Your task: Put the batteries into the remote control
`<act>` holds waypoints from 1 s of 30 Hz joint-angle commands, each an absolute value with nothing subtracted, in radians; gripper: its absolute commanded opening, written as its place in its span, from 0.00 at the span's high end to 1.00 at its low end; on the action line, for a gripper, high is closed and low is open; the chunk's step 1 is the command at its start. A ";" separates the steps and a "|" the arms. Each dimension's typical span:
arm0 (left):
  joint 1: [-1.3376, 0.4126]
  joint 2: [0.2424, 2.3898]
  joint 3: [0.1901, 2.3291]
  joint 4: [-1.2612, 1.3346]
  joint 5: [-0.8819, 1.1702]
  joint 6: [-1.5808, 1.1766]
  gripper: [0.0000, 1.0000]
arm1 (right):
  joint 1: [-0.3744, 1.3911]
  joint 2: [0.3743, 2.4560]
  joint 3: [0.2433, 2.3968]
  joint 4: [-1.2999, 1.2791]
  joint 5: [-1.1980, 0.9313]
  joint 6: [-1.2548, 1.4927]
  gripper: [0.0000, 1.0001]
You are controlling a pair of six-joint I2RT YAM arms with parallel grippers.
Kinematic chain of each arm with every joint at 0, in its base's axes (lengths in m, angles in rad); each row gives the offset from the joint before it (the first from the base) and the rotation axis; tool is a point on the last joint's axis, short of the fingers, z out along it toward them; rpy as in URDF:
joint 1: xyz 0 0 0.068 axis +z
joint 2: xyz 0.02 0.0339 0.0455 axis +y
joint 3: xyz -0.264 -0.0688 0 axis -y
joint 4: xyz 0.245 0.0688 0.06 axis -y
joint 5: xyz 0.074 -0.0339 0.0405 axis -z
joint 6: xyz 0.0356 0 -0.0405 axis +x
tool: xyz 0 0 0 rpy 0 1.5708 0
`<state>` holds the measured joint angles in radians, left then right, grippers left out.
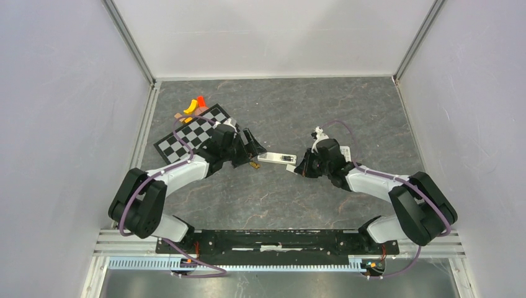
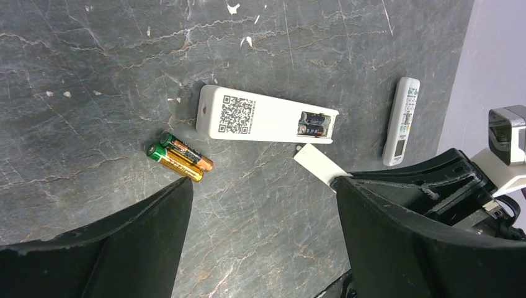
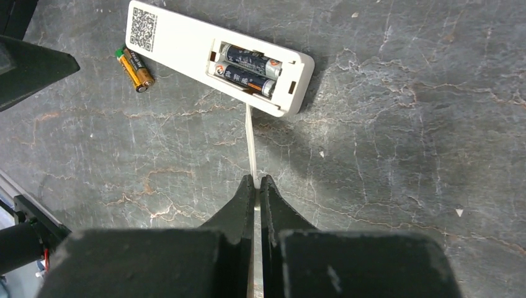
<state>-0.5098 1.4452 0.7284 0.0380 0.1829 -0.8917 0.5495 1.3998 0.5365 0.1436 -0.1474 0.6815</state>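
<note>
Left gripper (image 2: 262,186): mine, jaws spread wide and holding nothing. It hangs over the table (image 1: 279,198) just off the remote's QR end.
Right gripper (image 3: 257,181): mine, fingers pinched flat on the cover, just off the remote's bay end.
Remote (image 2: 260,118): white, face down on the table with the QR label up. It lies between my two grippers, and neither touches it.
Bay: uncovered, at the end of the remote nearest my right gripper.
Fitted batteries (image 3: 248,65): two dark cells side by side in the bay, lying along the remote.
Loose batteries (image 2: 180,158): two gold cells with green ends, touching each other. They rest on the table just beside the remote's QR end and apart from its body, below my open left jaws.
Cover (image 3: 250,139): a thin white strip, edge-on in my right wrist view. It runs from my fingertips to the remote's long edge beside the bay. I cannot tell whether it touches the remote.
Second handset (image 2: 402,121): white, buttons up, beyond the remote's bay end and apart from it, roughly crosswise to it.
Checkerboard (image 1: 193,135): flat on the table past the remote's QR end, well apart, on the far side of my left gripper.
Orange and red pieces (image 1: 197,104): along the checkerboard's long edge farthest from the remote.
</note>
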 commanded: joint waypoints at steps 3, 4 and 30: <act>-0.500 1.456 0.759 0.038 0.167 -0.832 0.09 | 0.539 1.388 0.610 0.093 -0.307 0.540 1.00; -0.500 1.458 0.761 0.039 0.168 -0.831 0.09 | 0.534 1.392 0.627 0.082 -0.361 0.519 1.00; -0.496 1.704 1.011 -0.114 0.150 -0.667 0.28 | 0.345 1.682 0.893 -0.050 -0.678 0.567 1.00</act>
<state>-0.4999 1.6775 0.9733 -0.0963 0.1623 -0.7269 0.3607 1.6688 0.8749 -0.0517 -0.6552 0.5510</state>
